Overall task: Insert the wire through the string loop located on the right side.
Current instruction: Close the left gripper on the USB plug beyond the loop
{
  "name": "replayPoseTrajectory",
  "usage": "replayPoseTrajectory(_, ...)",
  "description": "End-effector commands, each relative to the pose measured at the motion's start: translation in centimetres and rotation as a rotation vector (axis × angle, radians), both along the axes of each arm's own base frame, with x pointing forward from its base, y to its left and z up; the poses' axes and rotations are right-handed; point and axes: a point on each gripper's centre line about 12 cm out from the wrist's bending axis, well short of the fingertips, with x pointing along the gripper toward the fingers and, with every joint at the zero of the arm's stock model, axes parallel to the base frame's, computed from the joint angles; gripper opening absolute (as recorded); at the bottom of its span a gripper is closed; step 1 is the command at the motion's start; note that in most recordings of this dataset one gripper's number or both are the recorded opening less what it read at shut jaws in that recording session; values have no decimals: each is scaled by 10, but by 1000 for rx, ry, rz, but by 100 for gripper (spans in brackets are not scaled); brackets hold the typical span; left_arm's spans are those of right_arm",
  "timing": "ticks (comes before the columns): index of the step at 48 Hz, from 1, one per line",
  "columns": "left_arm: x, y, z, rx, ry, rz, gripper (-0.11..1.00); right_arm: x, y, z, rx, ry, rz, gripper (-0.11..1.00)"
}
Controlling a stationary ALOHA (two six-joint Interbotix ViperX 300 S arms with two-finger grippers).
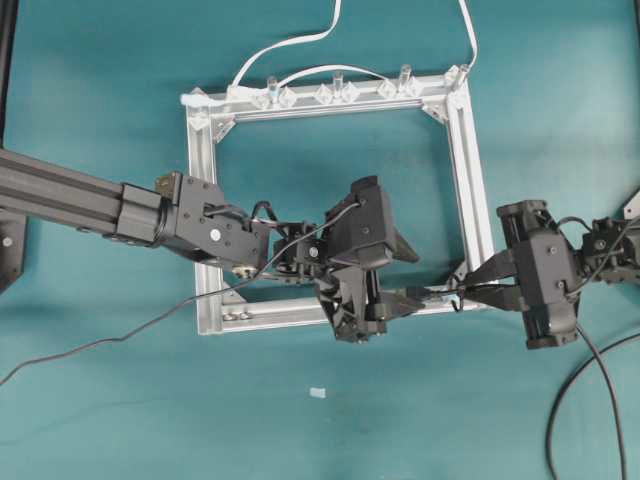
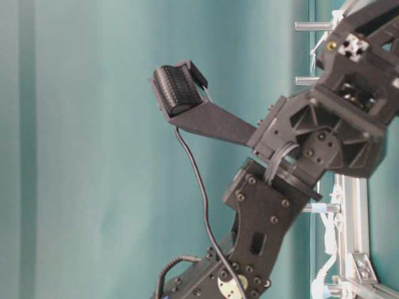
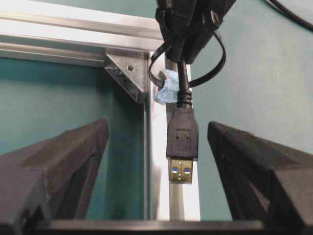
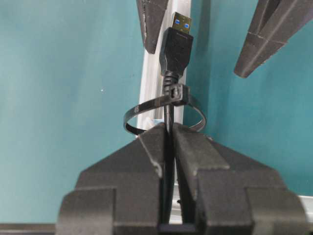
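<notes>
The wire's black plug point(image 3: 182, 139) with its gold tip hangs over the silver frame point(image 3: 73, 29). It sits between the wide-apart fingers point(image 3: 73, 156) of my left gripper point(image 3: 157, 129), which is open and touches nothing. The wire point(image 4: 169, 105) runs through the string loop point(image 4: 133, 115), a thin dark ring fixed to the frame by a pale blue clip point(image 3: 165, 89). Just behind the loop my right gripper point(image 4: 169, 134) is shut on the wire. From overhead the plug point(image 1: 417, 293), the loop point(image 1: 457, 297), my left gripper point(image 1: 398, 303) and my right gripper point(image 1: 478, 291) line up at the frame's lower right corner.
The square aluminium frame point(image 1: 472, 160) lies on the teal table, with clear pegs point(image 1: 337, 82) and white flat cables point(image 1: 290, 45) along its far rail. Thick black robot cables point(image 1: 575, 400) trail at the lower right. A small pale scrap point(image 1: 318, 392) lies in front of the frame.
</notes>
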Motion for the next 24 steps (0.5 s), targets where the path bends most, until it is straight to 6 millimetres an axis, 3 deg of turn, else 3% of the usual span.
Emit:
replayPoseTrajectory(1, 6, -1, 19, 2, -52, -3, 79, 4, 0, 5, 1, -24, -4, 7)
replayPoseTrajectory(15, 6, -4, 18, 0, -51, -9, 44, 4, 0, 6, 0, -26, -3, 7)
replayPoseTrajectory(20, 5, -4, 18, 0, -51, -9, 24, 4, 0, 5, 0, -24, -3, 7)
replayPoseTrajectory(24, 5, -4, 17, 2, -48, -10, 23, 4, 0, 6, 1, -25, -4, 7)
